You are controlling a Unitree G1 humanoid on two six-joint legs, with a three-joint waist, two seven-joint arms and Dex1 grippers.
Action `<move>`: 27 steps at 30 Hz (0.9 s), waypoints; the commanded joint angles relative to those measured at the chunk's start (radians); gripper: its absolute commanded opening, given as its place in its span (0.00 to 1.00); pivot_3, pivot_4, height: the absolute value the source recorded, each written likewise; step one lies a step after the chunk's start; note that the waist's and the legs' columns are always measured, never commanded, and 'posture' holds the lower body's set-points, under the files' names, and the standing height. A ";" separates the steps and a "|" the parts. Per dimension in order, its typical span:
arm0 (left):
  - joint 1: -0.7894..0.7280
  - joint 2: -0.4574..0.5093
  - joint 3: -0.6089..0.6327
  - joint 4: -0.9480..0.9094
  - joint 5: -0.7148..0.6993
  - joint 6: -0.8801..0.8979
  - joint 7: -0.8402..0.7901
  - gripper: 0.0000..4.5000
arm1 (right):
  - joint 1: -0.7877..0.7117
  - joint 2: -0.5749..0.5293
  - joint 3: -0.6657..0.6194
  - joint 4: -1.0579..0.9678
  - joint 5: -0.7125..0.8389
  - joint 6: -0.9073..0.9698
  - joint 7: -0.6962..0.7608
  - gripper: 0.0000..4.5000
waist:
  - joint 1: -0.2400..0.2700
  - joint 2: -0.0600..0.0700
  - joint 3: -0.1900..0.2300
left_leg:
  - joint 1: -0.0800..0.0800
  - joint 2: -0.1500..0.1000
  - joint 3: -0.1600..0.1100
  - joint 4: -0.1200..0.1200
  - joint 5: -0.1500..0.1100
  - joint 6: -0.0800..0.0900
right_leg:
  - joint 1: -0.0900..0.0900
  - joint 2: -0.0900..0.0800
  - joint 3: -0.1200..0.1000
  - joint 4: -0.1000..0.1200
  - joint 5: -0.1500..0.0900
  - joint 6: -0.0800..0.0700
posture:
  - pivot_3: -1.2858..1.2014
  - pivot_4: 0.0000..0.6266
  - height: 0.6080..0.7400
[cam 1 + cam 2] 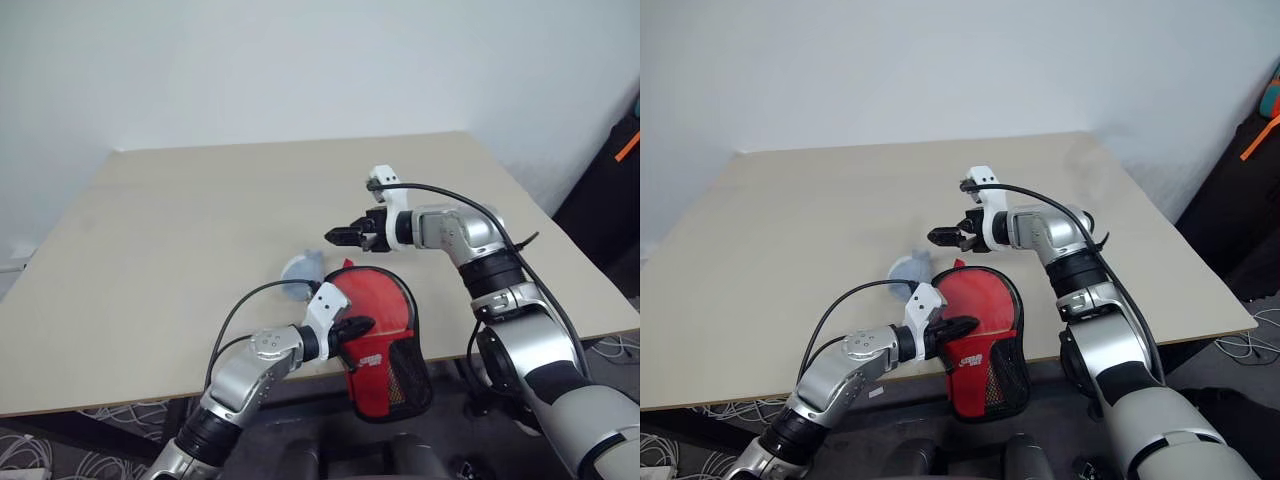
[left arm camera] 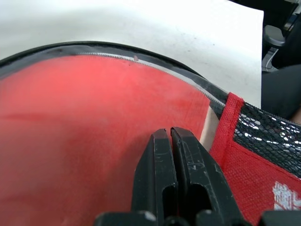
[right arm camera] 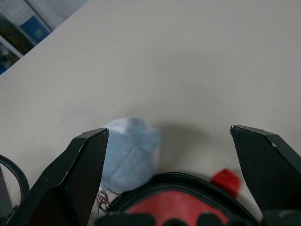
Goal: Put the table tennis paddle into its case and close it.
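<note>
Left gripper [image 1: 355, 327] pinching shut on case [image 1: 385, 345]; right gripper [image 1: 338, 236] hovering wide open, empty, at 12 o'clock; paddle apparently inside; closing remaining.

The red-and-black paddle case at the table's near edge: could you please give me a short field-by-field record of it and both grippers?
case: soft red paddle-shaped zip pouch with black trim and black mesh pocket, lying at the near edge of the beige table, its mesh end overhanging
paddle: red face seen through the case's clear panel
left gripper: shut, resting on the case
right gripper: open, above the table just beyond the case's round end
other item: crumpled pale blue-white object beside the case; what it is cannot be told
</note>
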 commanded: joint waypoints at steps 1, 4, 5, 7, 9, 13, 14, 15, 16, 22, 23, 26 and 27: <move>-0.017 -0.016 -0.001 0.024 0.038 -0.009 -0.012 0.01 | -0.090 0.080 0.010 0.134 -0.049 -0.127 0.020 1.00 | -0.002 0.000 0.000 | 0.000 0.000 0.000 0.000 0.000 0.000 | 0.000 0.000 0.000 0.000 0.000 0.000 | 0.52 0.00 1.00; -0.014 -0.026 0.004 0.027 0.054 -0.010 -0.017 0.01 | -0.131 0.133 -0.006 0.241 -0.079 -0.205 0.014 1.00 | 0.000 0.000 0.000 | 0.000 0.000 -0.001 -0.001 0.000 0.000 | 0.000 0.000 -0.001 0.000 0.000 0.000 | 0.52 0.00 1.00; -0.013 -0.028 0.006 0.028 0.057 -0.006 -0.017 0.01 | -0.142 0.153 -0.015 0.276 -0.090 -0.245 -0.005 1.00 | 0.001 0.000 0.000 | 0.000 0.000 -0.002 0.000 0.000 0.000 | 0.000 0.000 -0.001 0.000 0.000 0.000 | 0.52 0.00 1.00; -0.011 -0.031 0.010 0.028 0.063 -0.003 -0.016 0.01 | -0.160 0.186 -0.035 0.337 -0.102 -0.297 -0.038 1.00 | 0.000 0.000 0.000 | -0.001 -0.001 -0.003 0.000 0.000 0.000 | 0.001 0.000 -0.002 0.000 0.000 0.000 | 0.52 0.00 1.00; -0.008 -0.035 0.015 0.027 0.067 -0.002 -0.017 0.01 | -0.166 0.213 -0.043 0.381 -0.118 -0.332 -0.052 1.00 | -0.001 0.000 0.000 | 0.000 -0.001 -0.004 0.000 0.000 0.000 | 0.001 0.000 -0.002 0.000 0.000 0.000 | 0.52 0.00 1.00; -0.002 -0.040 0.020 0.020 0.076 0.000 -0.018 0.01 | -0.162 0.249 -0.049 0.448 -0.160 -0.403 -0.081 1.00 | -0.002 0.001 0.000 | 0.000 0.000 -0.004 -0.001 0.000 -0.001 | 0.000 0.000 -0.002 0.000 0.001 -0.002 | 0.52 0.00 1.00; -0.001 -0.040 0.021 0.018 0.078 0.001 -0.018 0.01 | -0.162 0.253 -0.051 0.462 -0.168 -0.413 -0.086 1.00 | -0.002 0.001 0.000 | 0.000 -0.001 -0.004 -0.001 0.000 -0.001 | 0.000 0.000 -0.002 0.000 0.001 -0.002 | 0.52 0.00 1.00; 0.001 -0.040 0.022 0.017 0.079 0.001 -0.017 0.01 | -0.161 0.256 -0.052 0.473 -0.177 -0.421 -0.087 1.00 | -0.002 0.001 0.000 | 0.000 -0.001 -0.004 -0.001 0.000 -0.001 | 0.000 0.000 -0.002 0.000 0.001 -0.002 | 0.52 0.00 1.00; 0.002 -0.040 0.023 0.015 0.080 0.002 -0.017 0.01 | -0.160 0.258 -0.051 0.484 -0.186 -0.426 -0.087 1.00 | -0.002 0.001 0.000 | 0.000 -0.001 -0.004 0.000 0.000 -0.001 | 0.000 0.000 -0.002 0.000 0.001 -0.002 | 0.52 0.00 1.00; 0.008 -0.038 0.029 0.007 0.083 0.008 -0.017 0.01 | -0.145 0.255 -0.021 0.508 -0.252 -0.446 -0.050 1.00 | -0.010 0.001 0.000 | 0.000 -0.001 -0.005 -0.001 0.000 -0.001 | 0.001 0.000 -0.002 0.001 0.002 -0.003 | 0.52 0.00 1.00; 0.008 -0.038 0.030 0.007 0.083 0.008 -0.017 0.01 | -0.144 0.252 -0.017 0.509 -0.262 -0.445 -0.039 1.00 | -0.012 0.001 0.000 | 0.000 -0.001 -0.005 -0.001 0.000 -0.001 | 0.001 0.000 -0.003 0.001 0.002 -0.003 | 0.52 0.00 1.00; 0.006 -0.040 0.033 0.009 0.085 0.010 -0.017 0.01 | -0.140 0.238 0.000 0.507 -0.291 -0.438 0.006 1.00 | -0.012 0.001 0.000 | 0.000 -0.001 -0.006 -0.001 0.000 -0.001 | 0.001 0.000 -0.003 0.001 0.002 -0.003 | 0.52 0.00 1.00; 0.006 -0.040 0.034 0.010 0.085 0.010 -0.018 0.01 | -0.138 0.234 0.005 0.507 -0.300 -0.438 0.017 1.00 | -0.012 0.001 -0.001 | 0.000 -0.001 -0.006 -0.001 0.000 -0.001 | 0.001 0.000 -0.003 0.001 0.002 -0.003 | 0.52 0.00 1.00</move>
